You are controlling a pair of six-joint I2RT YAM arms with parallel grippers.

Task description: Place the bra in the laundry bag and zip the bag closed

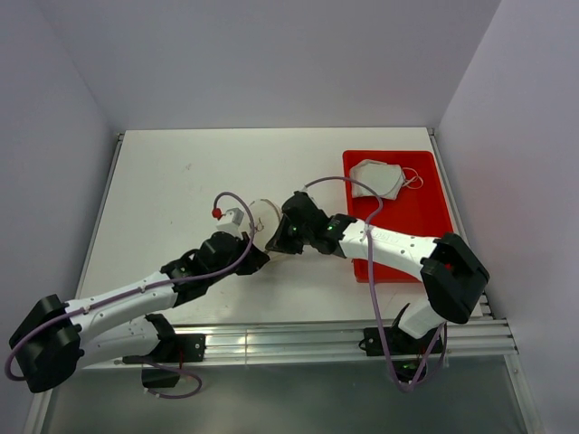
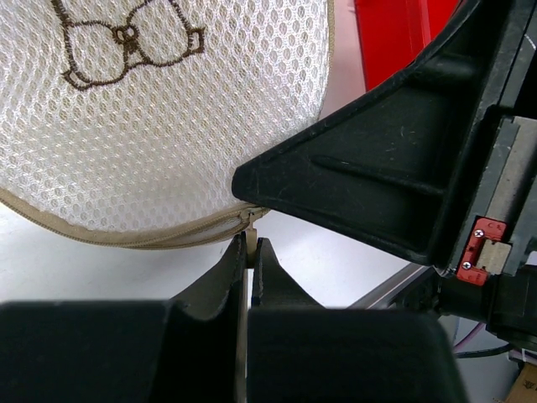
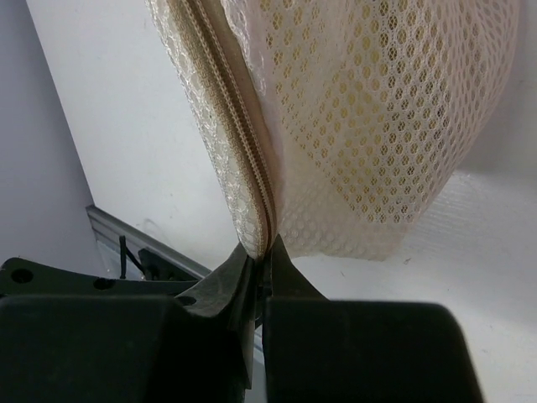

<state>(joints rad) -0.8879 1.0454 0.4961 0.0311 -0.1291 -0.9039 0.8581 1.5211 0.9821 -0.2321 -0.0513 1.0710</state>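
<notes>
The white tabletop (image 1: 163, 181) carries a red tray (image 1: 425, 212) at its right side, with a white-grey cloth with a string lying in the tray's far end, well apart from the work. Both arms converge near the tabletop's middle on the laundry bag (image 1: 264, 217), which stands on edge between them, its embroidered mesh face filling the left wrist view. The bra (image 3: 394, 92) can be made out only as a mustard tint behind the mesh in the right wrist view, so it is judged to be inside the bag. The tan zipper rim (image 3: 239, 143) curves around the bag's edge, and its teeth look meshed along every stretch in view. The right claw (image 3: 264, 260) is clamped narrow on that rim at the bag's lower edge, holding the bag steady. The left claw (image 2: 250, 256) is pinched shut on the zipper pull (image 2: 250, 225), which hangs from the slider straight down into the claw. The two claws sit just beside one another, and the right one's black body hides the rim beyond the slider. Closed track lies to the slider's left in the left wrist view, so any remaining travel is judged to run along the rim toward the right claw. How much stays open cannot be told.
</notes>
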